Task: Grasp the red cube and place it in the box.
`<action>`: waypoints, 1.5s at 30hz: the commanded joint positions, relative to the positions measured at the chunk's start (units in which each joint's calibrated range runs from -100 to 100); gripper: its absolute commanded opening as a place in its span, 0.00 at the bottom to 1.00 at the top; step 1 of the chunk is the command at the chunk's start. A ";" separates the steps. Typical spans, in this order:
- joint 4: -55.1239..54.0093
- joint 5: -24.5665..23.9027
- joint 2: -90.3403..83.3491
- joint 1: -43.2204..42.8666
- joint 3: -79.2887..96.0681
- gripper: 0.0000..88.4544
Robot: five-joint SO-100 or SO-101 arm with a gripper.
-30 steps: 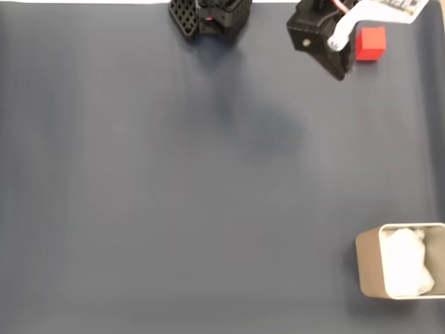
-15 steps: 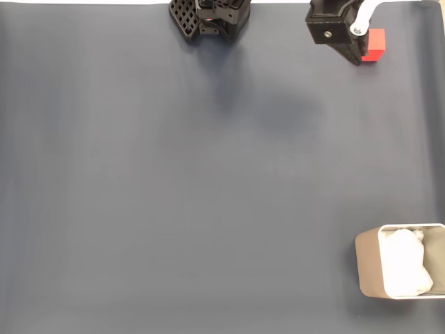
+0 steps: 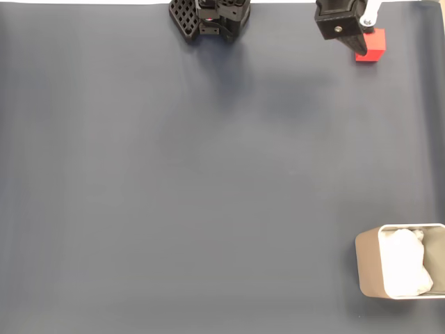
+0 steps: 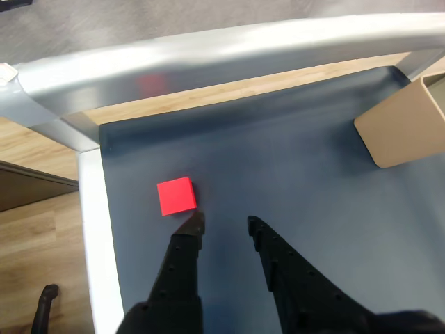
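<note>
Item: red cube point(image 4: 175, 195). We find it on the dark blue worktop point(image 3: 208, 181), near the top right corner in the fixed view point(image 3: 373, 47), close to the worktop's pale raised edge point(image 4: 94, 229) in the wrist view. It rests flat and is not held.

Item: hand point(image 4: 222, 225). We see its two dark fingers parted by a moderate gap with nothing between them. The cube lies just outside the left fingertip point(image 4: 194, 223), at or near touching it, not inside the gap.

Item: box point(image 3: 400, 270). It stands at the lower right in the fixed view, well apart from the cube, with white padding point(image 3: 407, 263) inside.

Step in hand, as we judge it: the approach, grasp not yet made.

Next move, in our judgement: shift the hand sideways toward the cube until the fingers straddle it, then lower and close.
</note>
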 commanded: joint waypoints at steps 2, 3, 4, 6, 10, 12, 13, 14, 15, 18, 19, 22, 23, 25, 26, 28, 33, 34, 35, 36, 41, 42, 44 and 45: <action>-3.56 0.24 -2.62 -1.77 2.60 0.20; -4.46 0.39 -2.79 -1.91 3.51 0.21; -5.53 0.49 -3.05 -2.13 4.43 0.22; -6.68 0.59 -3.23 -2.55 5.52 0.24; -8.81 0.83 -3.14 -2.98 7.53 0.26; -10.61 1.12 -3.23 -2.91 8.99 0.27; -11.35 1.37 -3.31 -2.76 9.63 0.28; -12.09 1.56 -3.40 -2.76 10.36 0.29; -12.58 1.71 -3.40 -2.69 10.90 0.30; -13.81 2.00 -3.40 -2.69 12.46 0.32; -14.30 2.05 -3.31 -2.76 12.82 0.33; -15.28 2.25 -2.88 -3.19 13.92 0.34; -15.78 2.34 -2.53 -3.26 14.28 0.35; -17.17 2.69 -1.84 -3.26 15.10 0.36; -17.66 2.88 -1.49 -3.33 15.47 0.37; -17.91 3.03 -0.89 -3.69 15.65 0.38; -20.78 3.27 1.63 -4.47 15.92 0.39; -21.43 3.32 2.23 -4.54 15.92 0.40; -22.25 3.42 2.93 -4.61 15.92 0.40; -22.99 3.42 3.62 -4.68 15.92 0.40; -26.84 3.22 7.95 -4.75 15.92 0.41; -27.58 3.22 8.73 -4.75 15.92 0.41; -29.22 3.17 10.46 -4.75 15.92 0.42; -29.87 3.13 11.16 -4.68 15.92 0.42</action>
